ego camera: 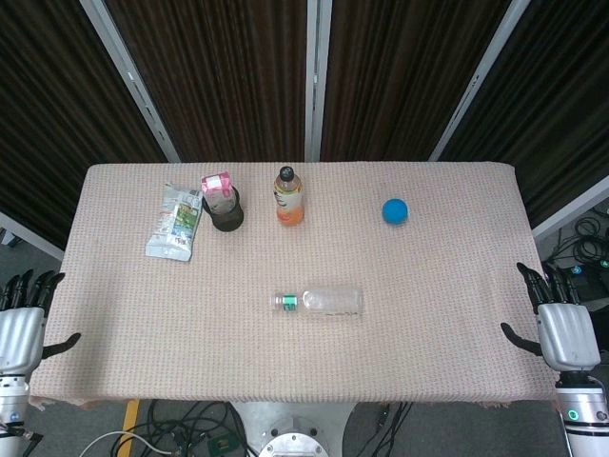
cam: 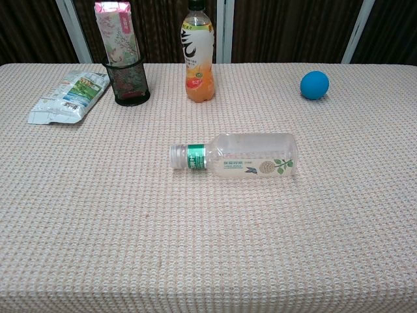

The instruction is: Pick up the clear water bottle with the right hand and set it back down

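The clear water bottle (ego camera: 321, 302) (cam: 236, 158) lies on its side near the middle of the table, cap pointing left, with a green band by the neck. My right hand (ego camera: 559, 327) hangs off the table's right edge, fingers spread and empty, far from the bottle. At the left edge my left hand (ego camera: 21, 324) is likewise spread and empty. Neither hand appears in the chest view.
At the back stand an orange drink bottle (ego camera: 289, 196) (cam: 197, 55), a black mesh cup (ego camera: 226, 209) (cam: 129, 79) holding a pink carton, a snack packet (ego camera: 176, 222) (cam: 68, 96) and a blue ball (ego camera: 395, 210) (cam: 315, 85). A woven beige cloth (ego camera: 428, 314) covers the table.
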